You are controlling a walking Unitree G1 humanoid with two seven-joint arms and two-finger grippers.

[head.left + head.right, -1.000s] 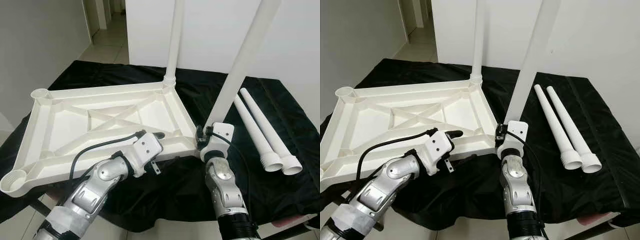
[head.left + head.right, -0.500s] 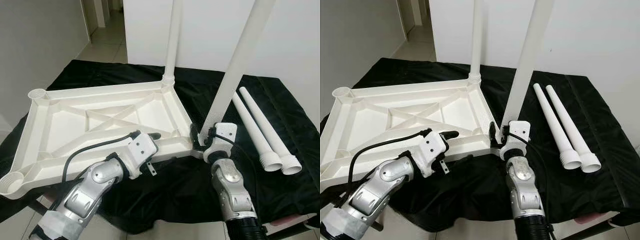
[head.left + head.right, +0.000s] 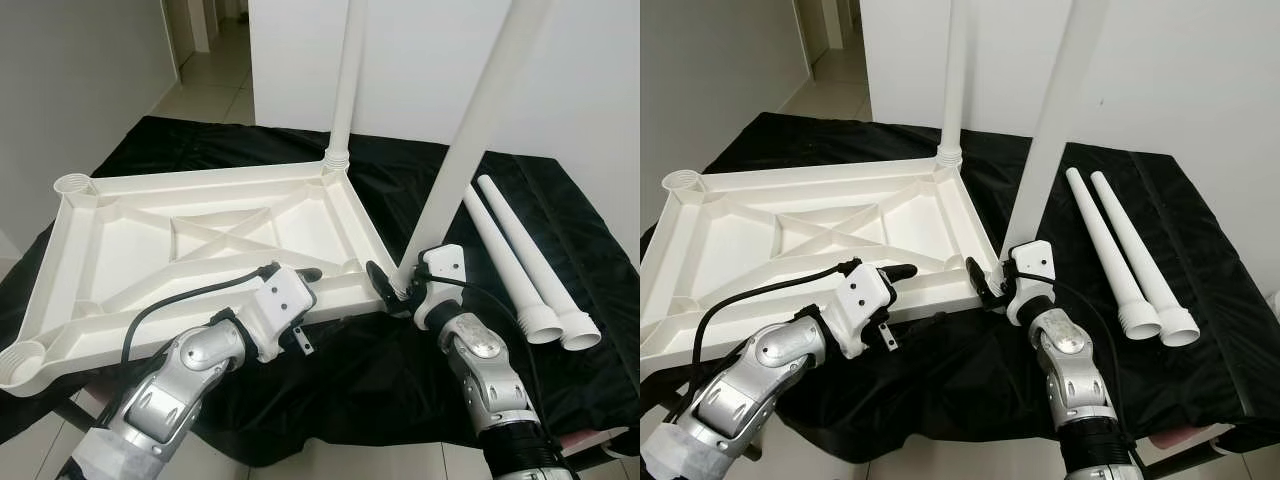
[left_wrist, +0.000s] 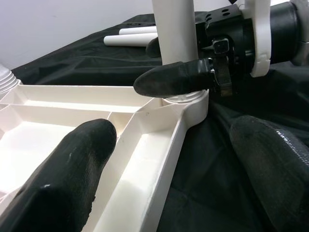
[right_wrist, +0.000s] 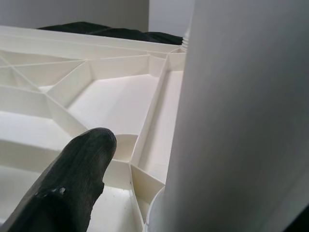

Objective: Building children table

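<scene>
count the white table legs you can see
4: one upright leg in the tabletop's far corner, one at its near corner by the right gripper, two loose legs lying on the black cloth.

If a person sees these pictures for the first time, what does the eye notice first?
The white tabletop lies upside down on a black cloth, with two legs standing up from its right-side corners. The right end effector is at the base of the near leg. Two spare legs lie farther right.
</scene>
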